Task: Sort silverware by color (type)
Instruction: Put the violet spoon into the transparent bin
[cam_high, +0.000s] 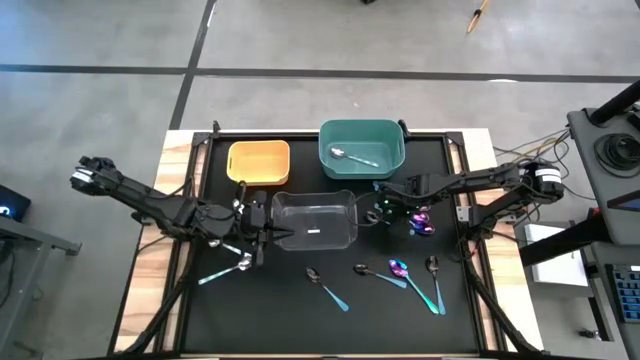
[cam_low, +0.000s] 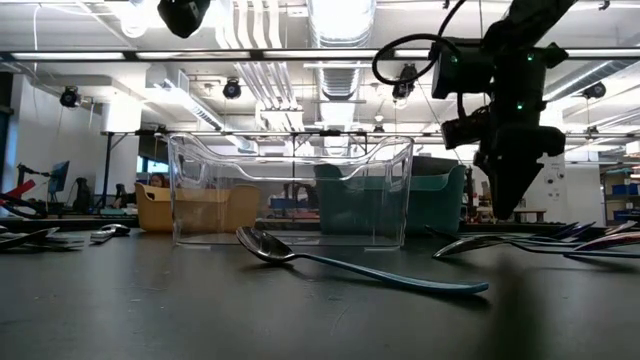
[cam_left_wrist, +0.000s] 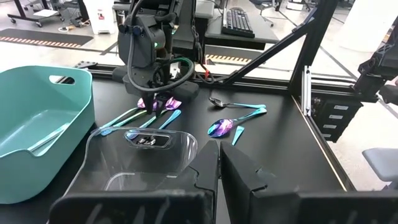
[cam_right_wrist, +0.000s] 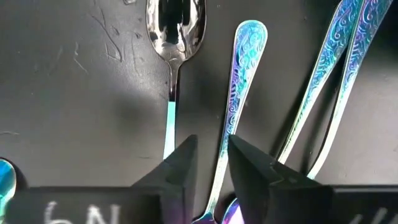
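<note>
1. so far only one silver spoon (cam_high: 352, 155) looks sorted, lying in the teal bin (cam_high: 330, 140) at upper centre of the high view. the yellow bin (cam_high: 259, 161) and the clear bin (cam_high: 312, 203) both look empty from above.
2. the rest is loose on the black tabletop (cam_high: 300, 320): two spoons at lower left (cam_high: 226, 269), four across the lower middle, e.g. a dark spoon (cam_high: 326, 286) and an iridescent spoon (cam_high: 413, 285), plus a purple cluster (cam_high: 422, 222) at centre right.
3. right hand (cam_right_wrist: 208, 165) is down on that cluster, fingers narrowly apart either side of a patterned handle (cam_right_wrist: 239, 81). not clamped on it yet, i'd say.
4. left hand (cam_high: 262, 237) is shut with nothing in it, parked high above the clear bin's left end.
5. my guess: barely started, nearly everything is left to sort.
</note>
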